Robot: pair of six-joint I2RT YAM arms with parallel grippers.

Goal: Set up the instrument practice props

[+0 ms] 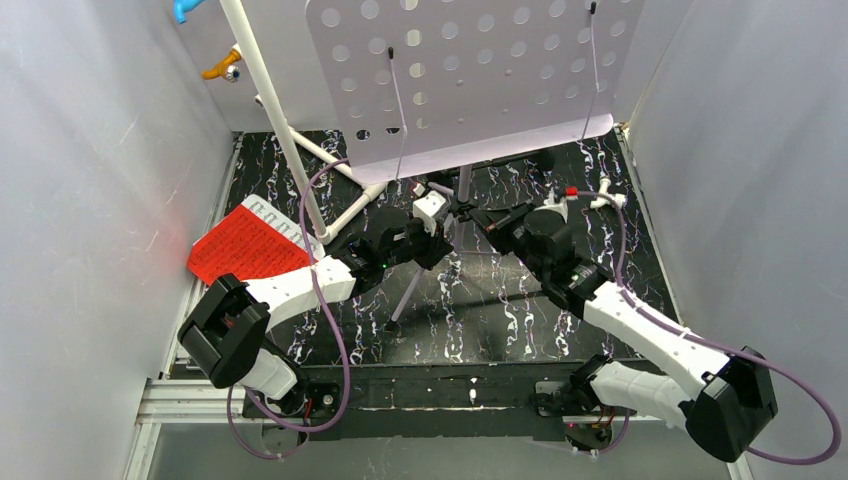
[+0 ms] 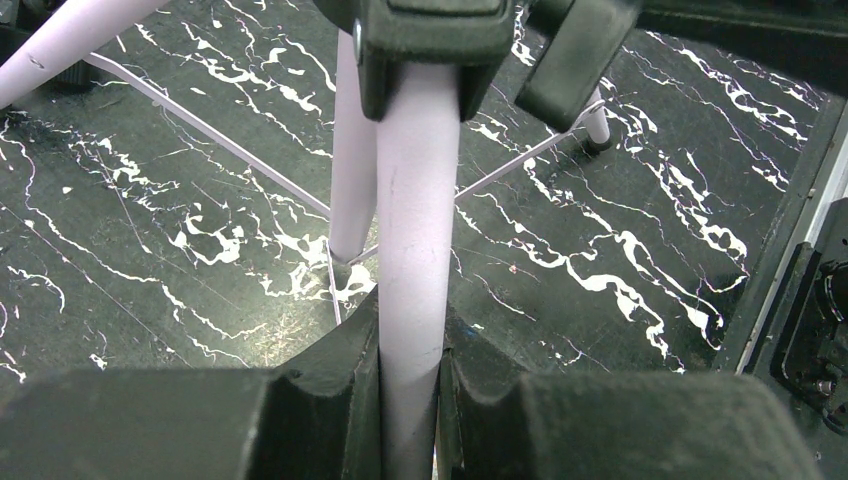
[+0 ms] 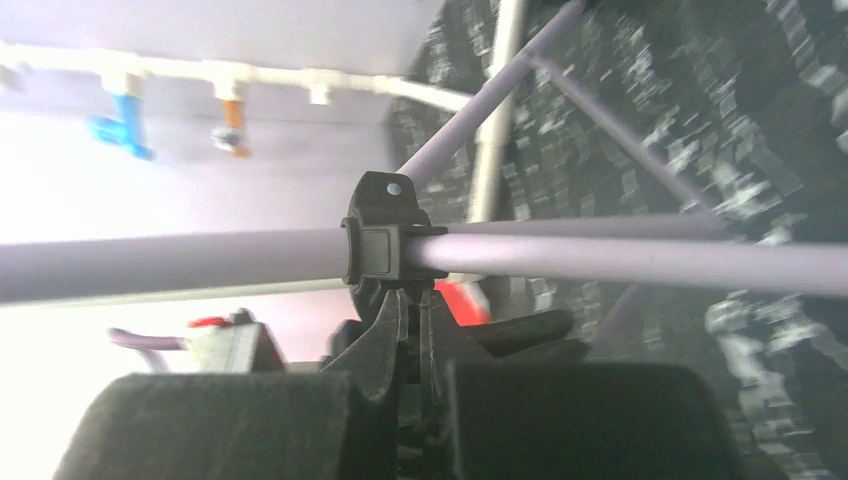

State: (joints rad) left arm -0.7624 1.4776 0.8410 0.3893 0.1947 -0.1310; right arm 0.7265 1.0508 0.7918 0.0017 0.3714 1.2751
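The lilac perforated music stand [image 1: 470, 70] stands at the back centre, its tripod legs [image 1: 408, 290] spread on the black marbled floor. My left gripper [image 1: 447, 225] is shut on the stand's lilac pole [image 2: 415, 230], below the black collar [image 2: 430, 35]; the left wrist view shows the jaws [image 2: 410, 400] tight against the pole. My right gripper [image 1: 482, 216] is shut on a thin black tab under that collar [image 3: 378, 240], fingers together [image 3: 412, 315]. The red music sheet [image 1: 250, 248] lies at the left with a white edge behind it. I cannot make out the microphone.
A white PVC pipe frame [image 1: 280, 120] rises at the back left, close to the red sheet and the left arm. Blue [image 1: 185, 10] and orange [image 1: 222, 70] fittings hang on the pipe frame. White walls close in both sides.
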